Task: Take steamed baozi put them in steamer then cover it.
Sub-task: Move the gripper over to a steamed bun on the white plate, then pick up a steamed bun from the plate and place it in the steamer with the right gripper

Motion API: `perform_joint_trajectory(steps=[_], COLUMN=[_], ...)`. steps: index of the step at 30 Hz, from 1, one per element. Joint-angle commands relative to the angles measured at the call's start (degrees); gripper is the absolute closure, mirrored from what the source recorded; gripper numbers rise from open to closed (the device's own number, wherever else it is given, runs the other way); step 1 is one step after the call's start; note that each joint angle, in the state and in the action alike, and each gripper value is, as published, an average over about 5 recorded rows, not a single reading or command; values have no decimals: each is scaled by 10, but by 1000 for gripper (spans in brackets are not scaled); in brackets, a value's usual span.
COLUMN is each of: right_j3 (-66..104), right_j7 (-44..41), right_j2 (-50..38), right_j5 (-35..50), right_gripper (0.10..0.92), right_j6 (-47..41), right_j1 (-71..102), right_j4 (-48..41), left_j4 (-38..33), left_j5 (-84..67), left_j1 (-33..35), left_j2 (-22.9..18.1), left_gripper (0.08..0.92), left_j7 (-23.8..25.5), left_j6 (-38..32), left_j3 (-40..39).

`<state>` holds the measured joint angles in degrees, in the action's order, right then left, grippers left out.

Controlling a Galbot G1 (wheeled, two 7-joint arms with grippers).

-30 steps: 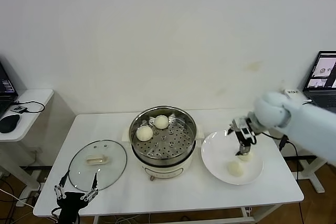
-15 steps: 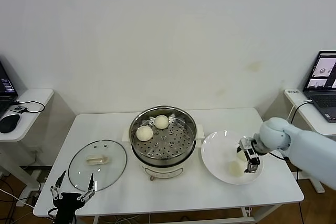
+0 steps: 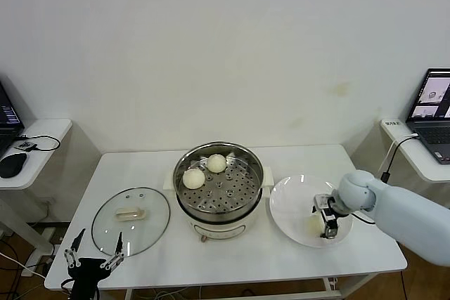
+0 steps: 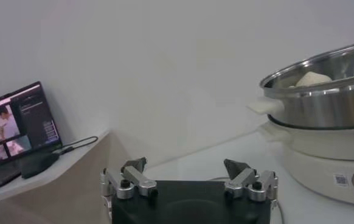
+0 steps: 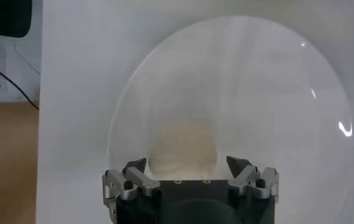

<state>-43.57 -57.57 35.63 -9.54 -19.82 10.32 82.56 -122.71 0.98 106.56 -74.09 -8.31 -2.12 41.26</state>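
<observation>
The steamer (image 3: 219, 191) stands at the table's middle with two baozi (image 3: 193, 178) (image 3: 216, 163) on its perforated tray. It also shows in the left wrist view (image 4: 323, 100). The cover (image 3: 131, 219) lies flat on the table to the steamer's left. My right gripper (image 3: 328, 224) is low over the white plate (image 3: 292, 198), open. In the right wrist view one baozi (image 5: 183, 149) lies on the plate (image 5: 238, 79) between the spread jaws of the gripper (image 5: 186, 164). In the head view one plate baozi (image 3: 313, 224) shows beside the gripper; the other is hidden. My left gripper (image 3: 92, 263) is open and empty above the table's front left edge.
A laptop (image 3: 432, 103) sits on a side table at the right, with a cable running down to the floor. Another side table (image 3: 31, 145) with a mouse and a laptop stands at the left. The wall is close behind the table.
My right arm has come down and toward the front of the plate, its open gripper now around a baozi. The left gripper has shifted slightly, staying level.
</observation>
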Motion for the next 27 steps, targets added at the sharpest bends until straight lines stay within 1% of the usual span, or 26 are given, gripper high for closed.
perform_joint_trajectory(steps=[1, 8, 18, 22, 27], right_j3=[8, -11, -43, -81, -139], right_j7=[-2, -28, -66, -59, -42], right_j2=[10, -6, -26, 2, 72], right_j5=[-4, 22, 108, 148, 184], right_gripper=[300, 355, 364, 364, 364], right_j6=[0, -4, -19, -20, -26], right_j1=[12, -58, -243, -326, -412], right_j4=[-10, 6, 26, 19, 13], left_j4=[1, 0, -2, -5, -4], left_j5=[0, 0, -1, -3, -3], left_j1=[0, 0, -4, -6, -10], left_j2=[-1, -1, 1, 4, 6], left_gripper=[177, 177, 177, 177, 177], left_j7=[0, 0, 0, 0, 0], left_j6=[0, 0, -1, 0, 0], left_j3=[0, 0, -3, -3, -5])
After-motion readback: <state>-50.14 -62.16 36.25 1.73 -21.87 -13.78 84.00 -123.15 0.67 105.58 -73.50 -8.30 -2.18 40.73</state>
